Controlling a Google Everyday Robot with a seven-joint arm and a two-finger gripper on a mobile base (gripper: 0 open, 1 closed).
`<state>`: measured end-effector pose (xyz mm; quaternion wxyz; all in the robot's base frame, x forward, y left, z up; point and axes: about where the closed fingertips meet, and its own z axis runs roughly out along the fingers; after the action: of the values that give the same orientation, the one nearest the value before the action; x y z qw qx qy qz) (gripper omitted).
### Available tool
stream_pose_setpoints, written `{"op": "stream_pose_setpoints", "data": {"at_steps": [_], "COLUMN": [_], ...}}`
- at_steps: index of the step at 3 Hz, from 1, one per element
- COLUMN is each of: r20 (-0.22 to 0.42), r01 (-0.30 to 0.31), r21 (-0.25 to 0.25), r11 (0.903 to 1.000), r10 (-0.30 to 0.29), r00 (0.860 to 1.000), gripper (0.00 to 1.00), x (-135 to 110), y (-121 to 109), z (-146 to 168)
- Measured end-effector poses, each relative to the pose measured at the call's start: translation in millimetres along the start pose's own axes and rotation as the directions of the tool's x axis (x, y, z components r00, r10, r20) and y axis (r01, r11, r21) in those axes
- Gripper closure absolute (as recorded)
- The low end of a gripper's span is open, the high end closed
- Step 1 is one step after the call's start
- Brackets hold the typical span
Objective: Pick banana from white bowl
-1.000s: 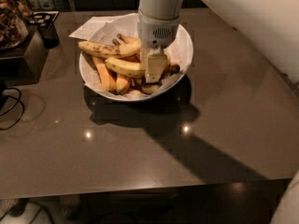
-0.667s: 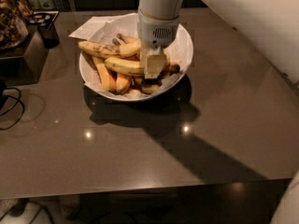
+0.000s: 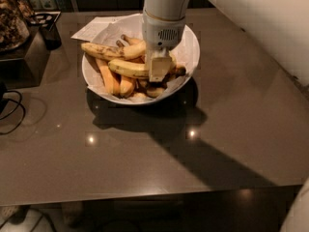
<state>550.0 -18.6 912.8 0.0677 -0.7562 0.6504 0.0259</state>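
Observation:
The white bowl stands at the back middle of the dark table and holds several bananas on white paper. The banana, smooth and evenly yellow, lies across the middle of the pile with its right end under my gripper. A banana speckled with dark spots lies behind it, and smaller orange-toned bananas lie below. My gripper reaches down into the bowl from above, at the banana's right end. The contact itself is hidden by the gripper's body.
A dark box with a jar on it stands at the table's left edge, with a small black cup behind it. A black cable loops at the left. A white sheet of paper lies behind the bowl.

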Motion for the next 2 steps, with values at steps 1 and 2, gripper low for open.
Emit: {"op": "stream_pose_setpoints", "data": {"at_steps": [1, 2], "r20": [0.006, 0.055], "r01": [-0.013, -0.024], "r21": [0.055, 0.131], "r11": [0.9984, 0.991], "r10": [0.013, 0.017], "r00": [1.0, 0.998], "gripper": [1.0, 1.0], "x": [-6.9, -17.9], "y": [4.0, 26.6], "z": [-19.3, -57.8]}}
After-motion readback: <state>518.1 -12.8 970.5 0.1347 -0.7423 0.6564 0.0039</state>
